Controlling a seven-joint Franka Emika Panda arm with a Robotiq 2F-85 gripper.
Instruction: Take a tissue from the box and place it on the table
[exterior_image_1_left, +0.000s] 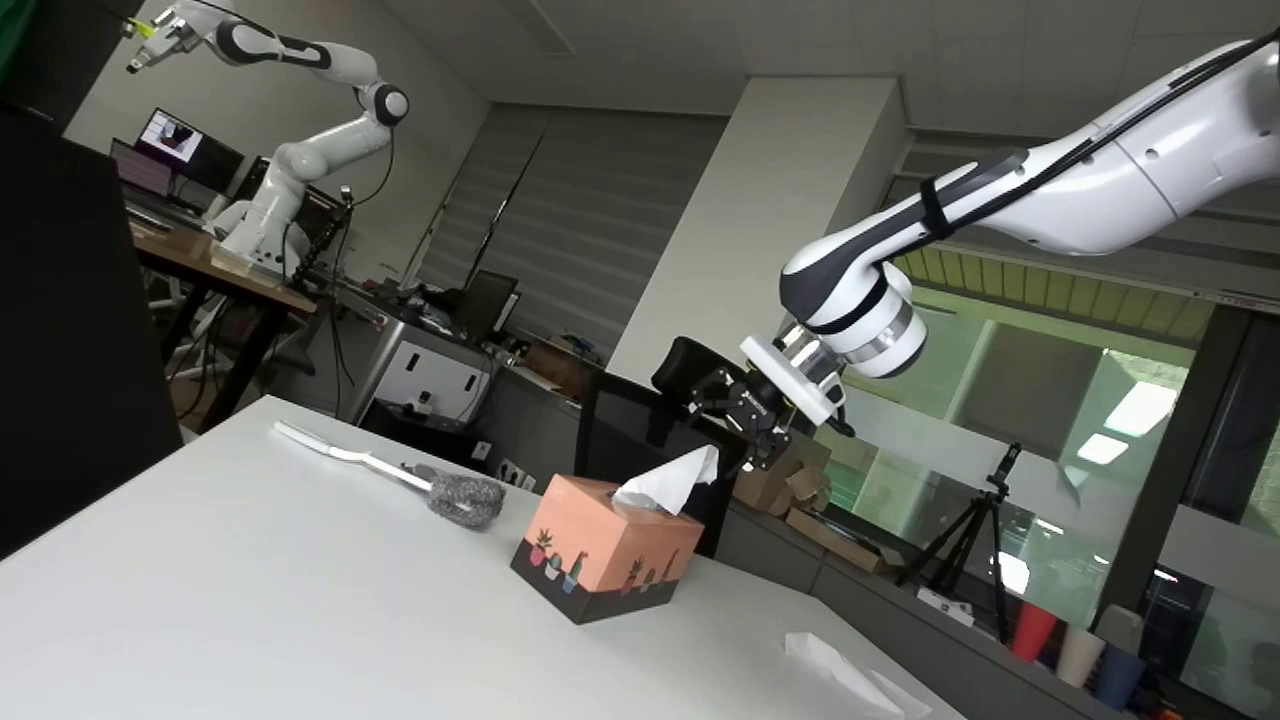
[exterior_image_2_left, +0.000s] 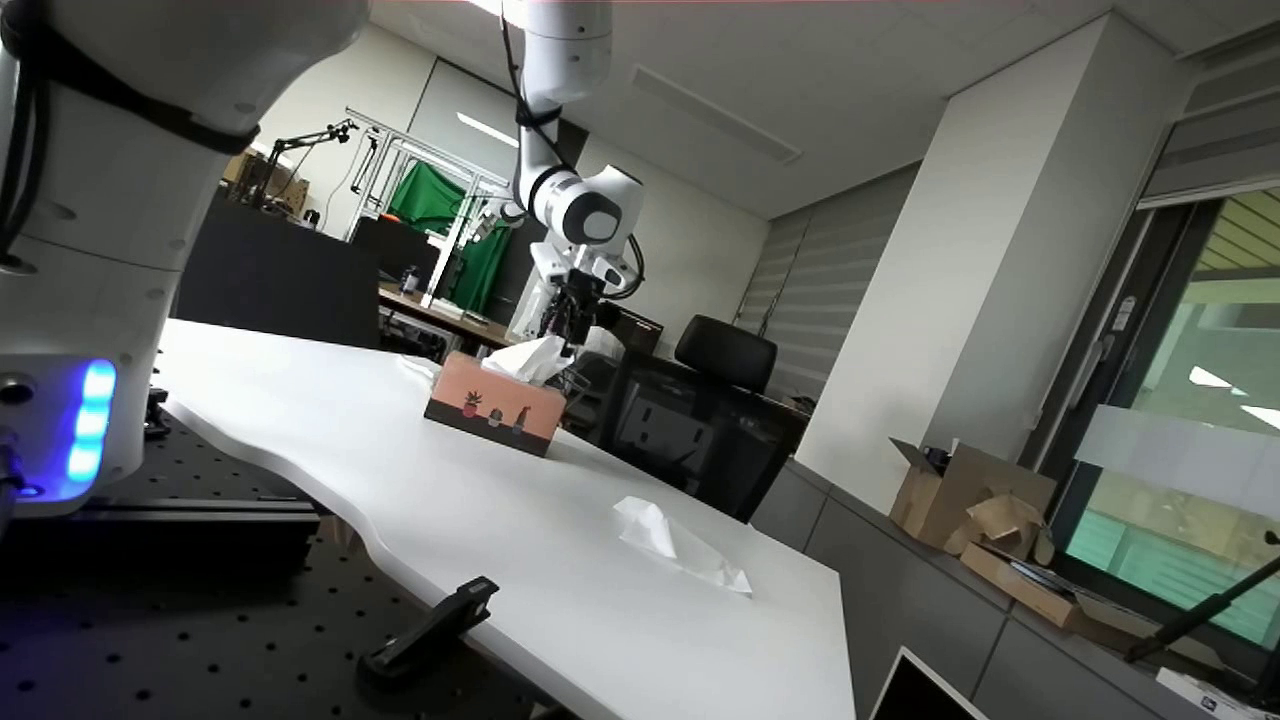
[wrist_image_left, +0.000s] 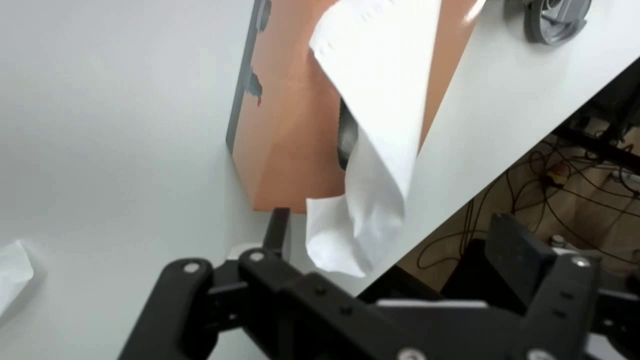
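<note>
Hovering, jaws spread, the black jointed claw (wrist_image_left: 392, 240) is probably needing slow lowering, straddling the curling, protruding white paper tissue (wrist_image_left: 385, 115) below it before pinching.

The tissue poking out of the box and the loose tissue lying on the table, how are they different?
The box tissue sticks up and leans over, while the loose tissue lies down on the table. The box tissue comes out of the top of the tissue box, while the loose tissue is fully out, apart from the tissue box. Both are white and creased.
</note>
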